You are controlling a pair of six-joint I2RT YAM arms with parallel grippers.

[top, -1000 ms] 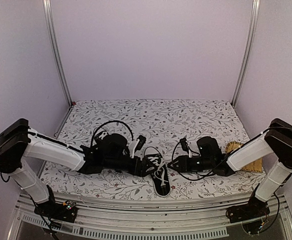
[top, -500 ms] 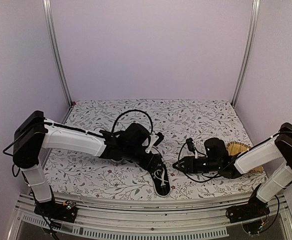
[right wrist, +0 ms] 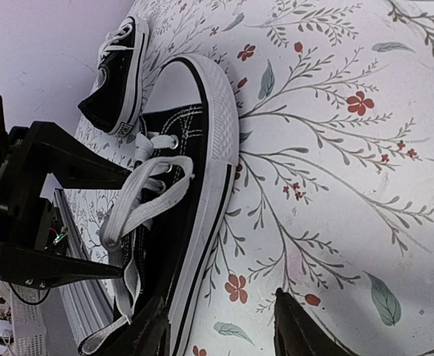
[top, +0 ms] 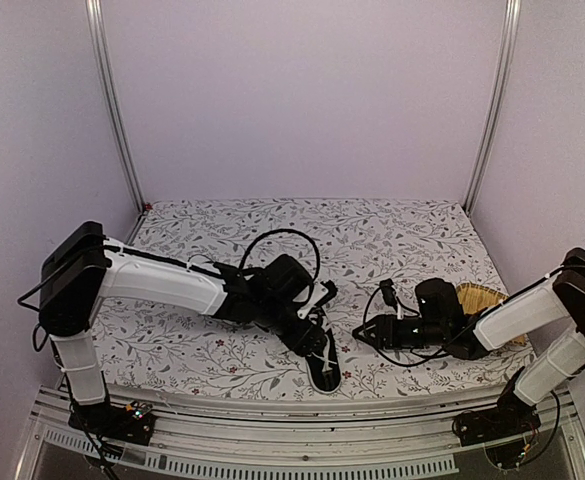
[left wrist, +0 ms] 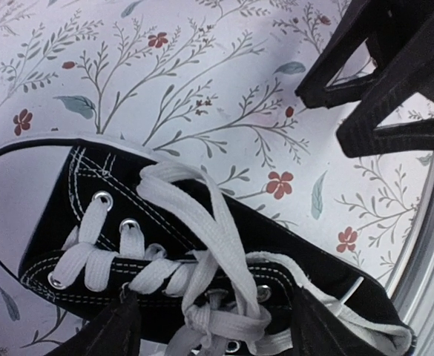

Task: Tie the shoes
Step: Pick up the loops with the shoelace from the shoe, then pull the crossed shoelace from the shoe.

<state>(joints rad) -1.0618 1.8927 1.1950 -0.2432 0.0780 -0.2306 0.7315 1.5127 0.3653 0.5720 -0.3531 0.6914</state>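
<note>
One of the shoes (top: 324,368) lies near the table's front edge, black canvas with a white sole. Its white laces (left wrist: 217,245) are loosely crossed over the tongue, and a loop (right wrist: 139,200) stands up from them. My left gripper (left wrist: 217,337) hangs open right above the eyelets, one finger (left wrist: 105,334) on each side of the laces. From the side, its fingers (right wrist: 61,170) straddle the lace loop. My right gripper (right wrist: 224,334) is open just right of the sole, holding nothing. A second shoe (right wrist: 120,74) lies beyond the first.
A woven straw mat (top: 477,297) lies at the right, partly under my right arm. The metal front rail (top: 272,405) runs just below the shoe. The floral cloth (top: 372,240) covers the table. My right gripper's fingers (left wrist: 380,67) show in the left wrist view.
My left gripper has turned and come down lower over the shoe's laces. My right gripper has drawn back slightly to the right.
</note>
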